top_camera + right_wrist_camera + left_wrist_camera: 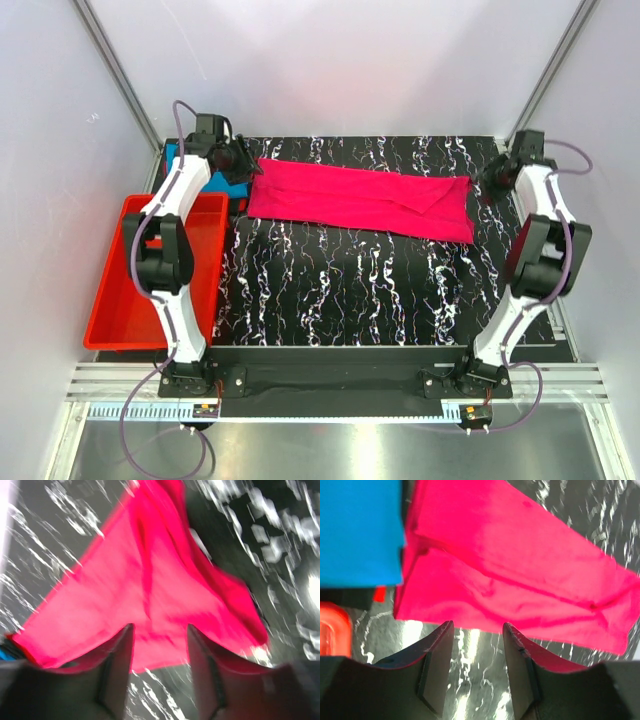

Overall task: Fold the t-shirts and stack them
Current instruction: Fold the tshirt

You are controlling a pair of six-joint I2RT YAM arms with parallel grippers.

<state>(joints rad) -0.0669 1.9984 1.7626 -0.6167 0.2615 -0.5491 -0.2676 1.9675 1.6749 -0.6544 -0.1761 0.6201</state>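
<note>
Black white-veined tabletop carries the bright magenta-pink cloth t-shirt, a long creased band across the frame's upper middle. Left end effector and right end effector hang released at its ends, holding nothing. Pinching only one layer next could undo the fold.

The left arm and right arm both stretch toward the far side, elbows bent. The left gripper points downward with jaws parted (fingers gripping nothing), and the right gripper likewise.
</note>
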